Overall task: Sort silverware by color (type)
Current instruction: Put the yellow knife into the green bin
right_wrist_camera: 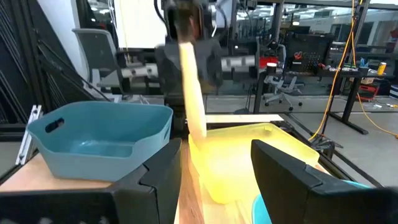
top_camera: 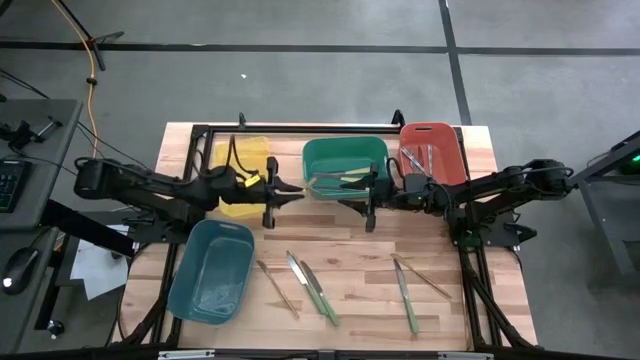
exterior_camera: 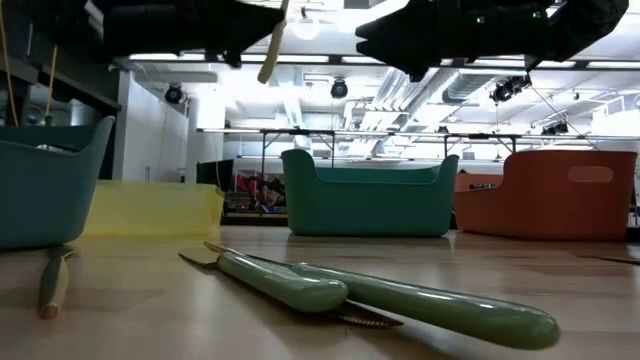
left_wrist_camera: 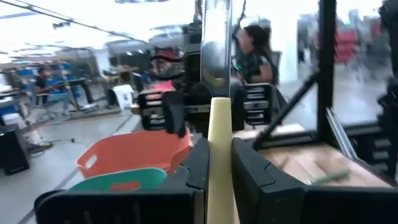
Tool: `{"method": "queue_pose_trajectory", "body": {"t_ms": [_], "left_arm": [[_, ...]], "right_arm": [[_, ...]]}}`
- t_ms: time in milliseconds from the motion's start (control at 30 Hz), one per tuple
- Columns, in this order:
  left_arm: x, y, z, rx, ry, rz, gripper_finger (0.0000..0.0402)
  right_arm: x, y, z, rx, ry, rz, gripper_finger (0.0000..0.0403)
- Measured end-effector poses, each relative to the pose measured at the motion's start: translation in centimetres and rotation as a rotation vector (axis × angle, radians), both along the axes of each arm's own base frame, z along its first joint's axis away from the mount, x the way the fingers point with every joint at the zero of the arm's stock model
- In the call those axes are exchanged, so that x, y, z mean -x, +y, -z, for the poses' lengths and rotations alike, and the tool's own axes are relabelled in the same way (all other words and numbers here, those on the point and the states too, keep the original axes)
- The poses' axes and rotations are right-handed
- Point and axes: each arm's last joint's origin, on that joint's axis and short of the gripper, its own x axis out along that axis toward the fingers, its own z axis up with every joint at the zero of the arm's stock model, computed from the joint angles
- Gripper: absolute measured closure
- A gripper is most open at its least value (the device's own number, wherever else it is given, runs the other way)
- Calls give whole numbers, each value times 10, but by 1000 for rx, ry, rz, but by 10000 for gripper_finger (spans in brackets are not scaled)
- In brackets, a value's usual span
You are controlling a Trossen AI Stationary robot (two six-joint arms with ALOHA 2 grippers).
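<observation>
Left claw [left_wrist_camera: 217, 165] clamped on a yellow-handled knife [left_wrist_camera: 217, 74]; right claw [right_wrist_camera: 214, 168] open, empty.
Knife looks light, stiff, slick; the handle between the fingers seems the safest hold.

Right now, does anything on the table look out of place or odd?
Nothing looks spilled or damaged. The left gripper holds a yellow-handled knife in the air between the yellow bin and green bin; several utensils lie loose, unsorted.

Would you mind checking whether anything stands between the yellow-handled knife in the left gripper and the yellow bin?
Nothing visible does. The left gripper holds the yellow-handled knife just beside the yellow bin; the right gripper hangs open over the green bin.
</observation>
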Motion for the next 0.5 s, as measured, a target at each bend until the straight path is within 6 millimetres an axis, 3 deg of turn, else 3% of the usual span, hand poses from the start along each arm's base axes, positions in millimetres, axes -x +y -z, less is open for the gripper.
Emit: {"method": "queue_pose_trajectory", "body": {"t_ms": [200,500], "left_arm": [[-6,3,18,78,-47,-61,377],[-17,5,21,110,-51,-73,377]], "right_arm": [[0,0,-1,0,-10,0,226],[0,0,-3,1,-34,0,226]]}}
